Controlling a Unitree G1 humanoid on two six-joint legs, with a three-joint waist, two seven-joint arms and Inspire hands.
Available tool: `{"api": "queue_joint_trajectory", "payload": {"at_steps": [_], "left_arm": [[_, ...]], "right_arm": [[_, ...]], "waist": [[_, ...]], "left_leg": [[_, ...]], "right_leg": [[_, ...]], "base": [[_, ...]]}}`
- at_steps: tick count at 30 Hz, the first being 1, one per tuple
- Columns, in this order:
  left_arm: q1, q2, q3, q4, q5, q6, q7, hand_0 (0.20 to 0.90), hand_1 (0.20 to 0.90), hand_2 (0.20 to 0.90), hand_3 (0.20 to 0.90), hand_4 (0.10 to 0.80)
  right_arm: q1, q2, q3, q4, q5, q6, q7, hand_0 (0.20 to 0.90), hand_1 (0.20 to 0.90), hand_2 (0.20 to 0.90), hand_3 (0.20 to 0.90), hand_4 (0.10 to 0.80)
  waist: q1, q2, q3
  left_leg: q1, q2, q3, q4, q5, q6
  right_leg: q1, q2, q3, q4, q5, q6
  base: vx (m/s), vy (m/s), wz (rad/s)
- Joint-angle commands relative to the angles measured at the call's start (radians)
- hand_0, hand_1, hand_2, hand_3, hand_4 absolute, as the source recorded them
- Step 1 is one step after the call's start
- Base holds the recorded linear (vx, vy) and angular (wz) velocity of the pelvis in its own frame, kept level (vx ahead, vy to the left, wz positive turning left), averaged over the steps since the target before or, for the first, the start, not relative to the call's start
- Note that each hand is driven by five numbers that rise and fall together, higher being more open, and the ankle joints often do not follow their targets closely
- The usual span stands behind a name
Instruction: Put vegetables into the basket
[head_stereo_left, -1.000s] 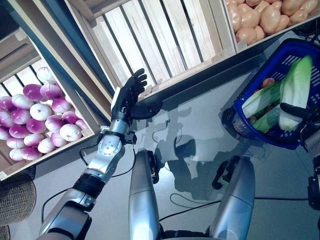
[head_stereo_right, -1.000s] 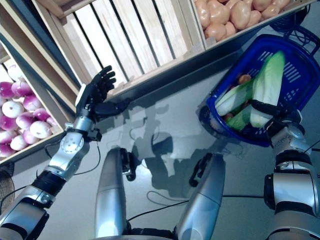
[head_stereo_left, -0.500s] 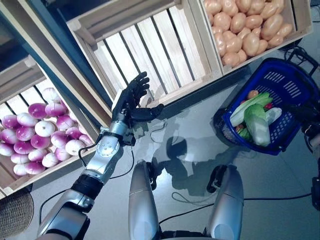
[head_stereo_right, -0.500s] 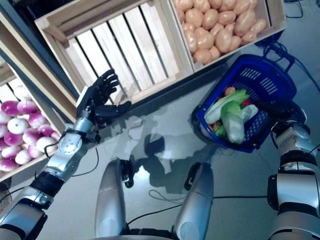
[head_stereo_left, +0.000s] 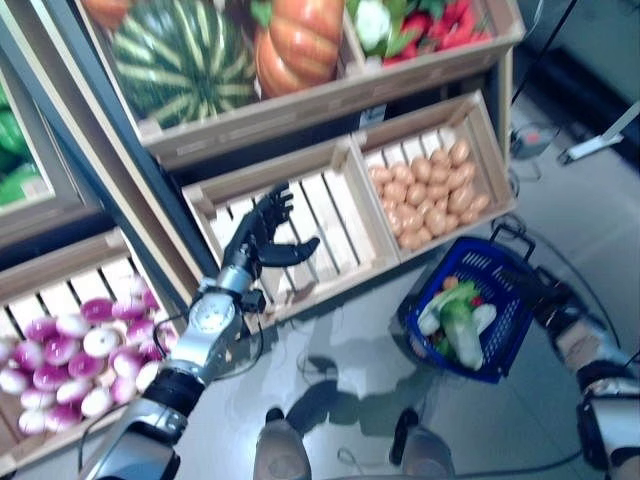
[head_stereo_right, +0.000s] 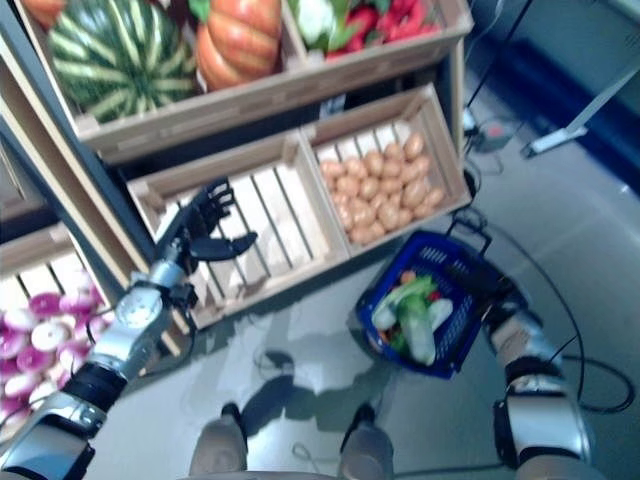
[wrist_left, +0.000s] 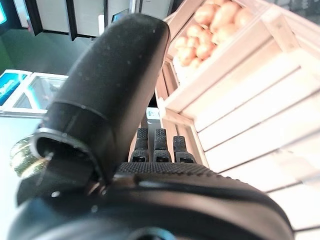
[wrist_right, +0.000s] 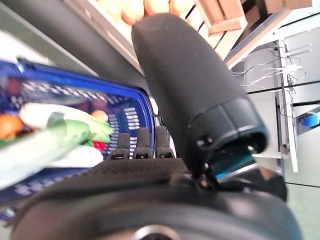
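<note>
Several vegetables (head_stereo_left: 455, 318) lie in the blue basket (head_stereo_left: 502, 340) w/ open mesh walls: long pale-green leafy ones w/ white stalks, plus small orange and red bits between them, too small to name. Basket sits at the right hand (head_stereo_left: 548, 296), tilted, black handle (head_stereo_left: 513, 234) on its far side; right hand is at the rim nearest it, but its fingers are open, not clasping the rim — wrist view shows only fingers (wrist_right: 138, 144) running straight along the mesh wall, thumb sticking out. Left hand (head_stereo_left: 262, 228) is raised, well apart from the basket, fingers spread and relaxed, thumb out, holding nothing. Just beyond left hand: a slatted wooden crate (head_stereo_left: 305, 214). Next crate along, toward the right hand, holds potatoes (head_stereo_left: 428, 187). Purple-white turnips (head_stereo_left: 70, 356) are in a crate beside the left forearm. Shelf above left hand has a striped watermelon (head_stereo_left: 183, 58), an orange pumpkin (head_stereo_left: 298, 42), red & green veg (head_stereo_left: 420, 20).
</note>
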Motion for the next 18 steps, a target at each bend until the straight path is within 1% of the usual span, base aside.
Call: {"api": "queue_joint_trajectory", "payload": {"at_steps": [1, 3, 4, 5, 6, 7, 8, 9, 10, 11, 13, 14, 15, 16, 17, 18], "left_arm": [[0.013, -0.018, 0.032, -0.002, 0.070, -0.097, 0.027, 0.900, 0.900, 0.900, 0.900, 0.800], [0.046, -0.035, 0.042, 0.007, 0.093, -0.124, 0.034, 0.900, 0.900, 0.900, 0.900, 0.800], [0.091, -0.062, 0.055, 0.024, 0.127, -0.152, 0.050, 0.900, 0.900, 0.900, 0.900, 0.800], [0.111, -0.074, 0.060, 0.028, 0.171, -0.167, 0.063, 0.900, 0.900, 0.900, 0.900, 0.800], [0.134, -0.083, 0.059, 0.033, 0.252, -0.186, 0.081, 0.900, 0.900, 0.900, 0.900, 0.800], [0.150, -0.086, 0.054, 0.032, 0.278, -0.190, 0.088, 0.900, 0.900, 0.900, 0.900, 0.800], [0.176, -0.096, 0.053, 0.032, 0.267, -0.191, 0.098, 0.900, 0.900, 0.900, 0.900, 0.800], [0.212, -0.124, 0.062, 0.061, 0.235, -0.188, 0.096, 0.900, 0.900, 0.900, 0.900, 0.800], [0.229, -0.147, 0.059, 0.092, 0.280, -0.207, 0.084, 0.900, 0.900, 0.900, 0.900, 0.800], [0.235, -0.154, 0.057, 0.101, 0.311, -0.208, 0.082, 0.900, 0.900, 0.900, 0.900, 0.800], [0.260, -0.169, 0.008, 0.116, 0.350, -0.204, 0.125, 0.900, 0.900, 0.900, 0.900, 0.800], [0.272, -0.193, -0.019, 0.163, 0.327, -0.173, 0.089, 0.900, 0.900, 0.900, 0.900, 0.800], [0.273, -0.207, -0.033, 0.194, 0.348, -0.174, 0.072, 0.900, 0.900, 0.900, 0.900, 0.800], [0.271, -0.217, -0.051, 0.219, 0.380, -0.176, 0.067, 0.900, 0.900, 0.900, 0.900, 0.800], [0.268, -0.223, -0.067, 0.238, 0.403, -0.162, 0.077, 0.900, 0.900, 0.900, 0.900, 0.800], [0.261, -0.242, -0.085, 0.288, 0.385, -0.131, 0.072, 0.900, 0.900, 0.900, 0.900, 0.800]], "right_arm": [[0.021, 0.047, 0.006, -0.149, 0.059, -0.161, -0.076, 0.900, 0.900, 0.900, 0.900, 0.800], [0.077, 0.101, 0.015, -0.228, 0.079, -0.187, -0.093, 0.900, 0.900, 0.900, 0.900, 0.800], [0.163, 0.180, 0.038, -0.336, 0.074, -0.212, -0.112, 0.900, 0.900, 0.900, 0.900, 0.800], [0.199, 0.218, 0.058, -0.385, 0.071, -0.217, -0.096, 0.900, 0.900, 0.900, 0.900, 0.800], [0.243, 0.267, 0.104, -0.442, 0.016, -0.231, -0.084, 0.900, 0.900, 0.900, 0.900, 0.800], [0.275, 0.287, 0.139, -0.491, -0.013, -0.220, -0.092, 0.900, 0.900, 0.900, 0.900, 0.800], [0.317, 0.314, 0.181, -0.556, 0.003, -0.177, -0.082, 0.900, 0.900, 0.900, 0.900, 0.800], [0.384, 0.356, 0.219, -0.589, 0.002, -0.157, -0.054, 0.900, 0.900, 0.900, 0.900, 0.800], [0.416, 0.379, 0.239, -0.588, 0.004, -0.134, -0.047, 0.900, 0.900, 0.900, 0.900, 0.800], [0.425, 0.383, 0.243, -0.589, 0.007, -0.110, -0.042, 0.900, 0.900, 0.900, 0.900, 0.800], [0.468, 0.399, 0.293, -0.587, -0.004, -0.058, -0.047, 0.900, 0.900, 0.900, 0.900, 0.800], [0.478, 0.404, 0.325, -0.523, -0.019, 0.059, -0.078, 0.900, 0.900, 0.900, 0.900, 0.800], [0.472, 0.415, 0.323, -0.472, 0.025, 0.117, -0.079, 0.900, 0.900, 0.900, 0.900, 0.800], [0.467, 0.432, 0.319, -0.421, 0.082, 0.156, -0.070, 0.900, 0.900, 0.900, 0.900, 0.800], [0.460, 0.447, 0.315, -0.382, 0.175, 0.200, -0.090, 0.900, 0.900, 0.900, 0.900, 0.800], [0.449, 0.481, 0.300, -0.308, 0.193, 0.233, -0.078, 0.900, 0.900, 0.900, 0.900, 0.800]], "waist": [[-0.004, -0.011, -0.092], [-0.011, -0.009, -0.103], [-0.024, -0.006, -0.117], [-0.032, -0.005, -0.121], [-0.043, -0.004, -0.125], [-0.050, -0.003, -0.128], [-0.061, -0.001, -0.130], [-0.077, 0.001, -0.133], [-0.086, 0.001, -0.133], [-0.090, 0.000, -0.134], [-0.099, 0.000, -0.132], [-0.102, 0.003, -0.128], [-0.101, 0.006, -0.125], [-0.098, 0.008, -0.123], [-0.094, 0.009, -0.121], [-0.088, 0.013, -0.117]], "left_leg": [[-0.013, -0.037, 0.009, -0.119, 0.100, 0.049], [0.014, -0.041, 0.014, -0.164, 0.117, 0.045], [0.045, -0.049, 0.024, -0.209, 0.130, 0.044], [0.059, -0.052, 0.029, -0.226, 0.134, 0.046], [0.074, -0.054, 0.037, -0.242, 0.135, 0.047], [0.082, -0.057, 0.041, -0.251, 0.137, 0.048], [0.090, -0.059, 0.046, -0.260, 0.138, 0.049], [0.096, -0.063, 0.051, -0.268, 0.136, 0.050], [0.100, -0.066, 0.053, -0.268, 0.133, 0.055], [0.102, -0.068, 0.055, -0.268, 0.131, 0.057], [0.107, -0.074, 0.057, -0.265, 0.127, 0.060], [0.113, -0.078, 0.054, -0.266, 0.124, 0.062], [0.114, -0.079, 0.054, -0.266, 0.125, 0.062], [0.114, -0.080, 0.053, -0.266, 0.127, 0.063], [0.112, -0.082, 0.050, -0.266, 0.128, 0.064], [0.116, -0.086, 0.043, -0.267, 0.125, 0.065]], "right_leg": [[0.025, 0.020, 0.022, -0.072, 0.067, -0.047], [0.046, 0.027, 0.029, -0.113, 0.084, -0.043], [0.067, 0.036, 0.039, -0.152, 0.098, -0.041], [0.076, 0.041, 0.047, -0.168, 0.103, -0.042], [0.084, 0.047, 0.054, -0.180, 0.106, -0.045], [0.087, 0.050, 0.058, -0.188, 0.109, -0.045], [0.088, 0.053, 0.064, -0.198, 0.114, -0.045], [0.091, 0.056, 0.068, -0.206, 0.116, -0.045], [0.092, 0.059, 0.073, -0.199, 0.111, -0.046], [0.093, 0.060, 0.074, -0.196, 0.108, -0.046], [0.094, 0.060, 0.078, -0.187, 0.102, -0.046], [0.097, 0.061, 0.079, -0.185, 0.097, -0.047], [0.100, 0.061, 0.077, -0.186, 0.096, -0.048], [0.101, 0.061, 0.075, -0.187, 0.096, -0.049], [0.101, 0.062, 0.073, -0.190, 0.097, -0.049], [0.111, 0.064, 0.069, -0.194, 0.094, -0.048]], "base": [[0.089, 0.053, -0.19], [0.074, 0.050, -0.14], [0.078, 0.065, -0.10], [0.087, 0.075, -0.12], [0.046, 0.050, -0.09], [0.024, 0.050, -0.18], [-0.012, 0.063, -0.13], [-0.022, 0.065, -0.14], [-0.014, 0.046, -0.09], [0.005, 0.020, -0.14], [0.018, 0.030, -0.07], [0.013, 0.043, -0.01], [-0.006, 0.040, -0.03], [-0.026, 0.027, -0.07], [-0.035, 0.033, -0.09], [-0.042, 0.032, -0.06]]}}
